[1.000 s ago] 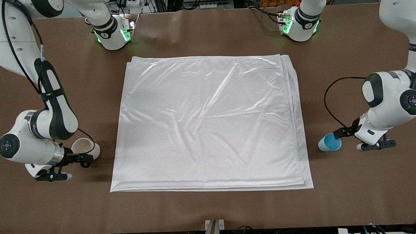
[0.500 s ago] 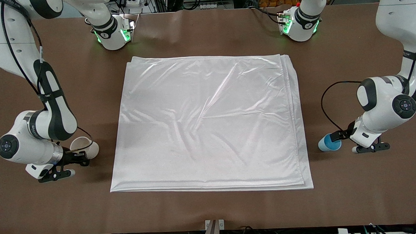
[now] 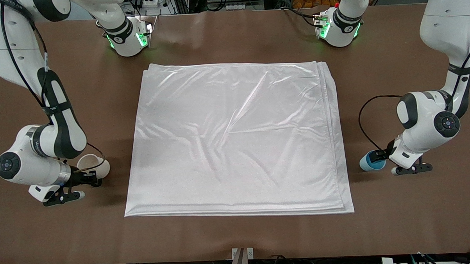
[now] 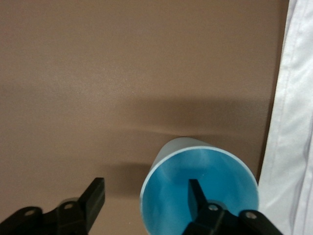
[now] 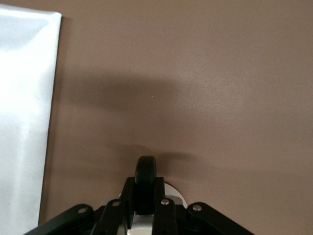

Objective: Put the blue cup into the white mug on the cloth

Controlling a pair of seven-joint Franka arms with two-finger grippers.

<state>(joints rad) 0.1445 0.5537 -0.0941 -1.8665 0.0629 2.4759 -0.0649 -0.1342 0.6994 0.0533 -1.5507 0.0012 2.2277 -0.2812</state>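
Observation:
The blue cup (image 3: 371,161) stands upright on the brown table, just off the edge of the cloth (image 3: 235,139) at the left arm's end. My left gripper (image 3: 384,162) is open and low at the cup. In the left wrist view one finger (image 4: 195,196) is inside the blue cup (image 4: 176,196) and the other stands outside its wall. The white mug (image 3: 94,165) is off the cloth's edge at the right arm's end. My right gripper (image 3: 86,180) is shut on its wall.
The cloth lies folded in layers across the middle of the table (image 3: 238,237). Its edge shows in the left wrist view (image 4: 293,122) and in the right wrist view (image 5: 24,98). The two arm bases stand beside the cloth's edge farthest from the front camera.
My left arm has moved in toward the blue cup, bringing its gripper right up to it. My right gripper has closed on the mug.

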